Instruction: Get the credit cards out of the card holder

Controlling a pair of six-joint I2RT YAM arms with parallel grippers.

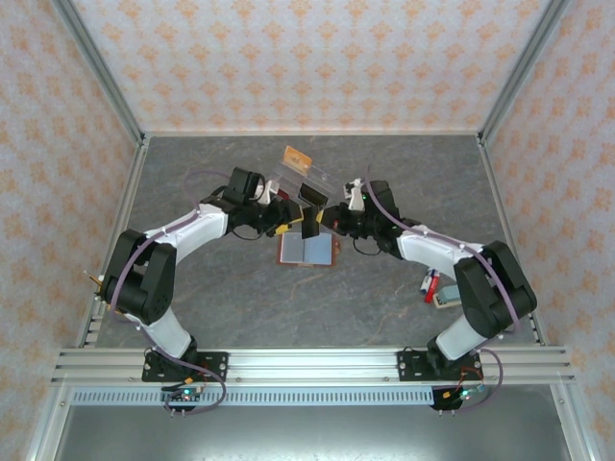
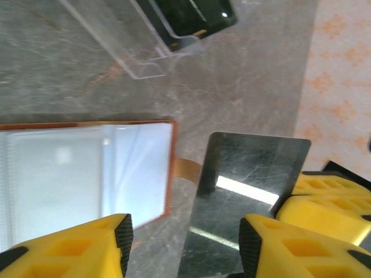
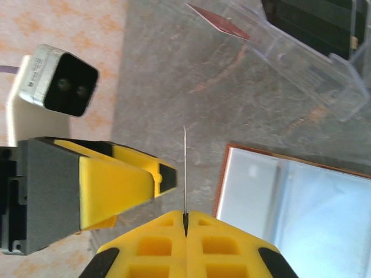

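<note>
Top external: clear tray (image 1: 309, 178) behind card holder (image 1: 306, 253); right tool (image 1: 322, 221) pinches black card (image 1: 309, 230).

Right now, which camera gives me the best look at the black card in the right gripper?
Left wrist: the black card faces the lens, its glossy face and corners plain. Right wrist sees it edge-on, a thin line pinched in the right gripper. Top external shows a small dark sliver between the arms.

Peach floral-patterned walls (image 1: 307, 58) enclose a grey marbled tabletop (image 1: 240, 307), framed by aluminium posts (image 1: 99, 67) and a near-edge rail (image 1: 307, 365).
</note>
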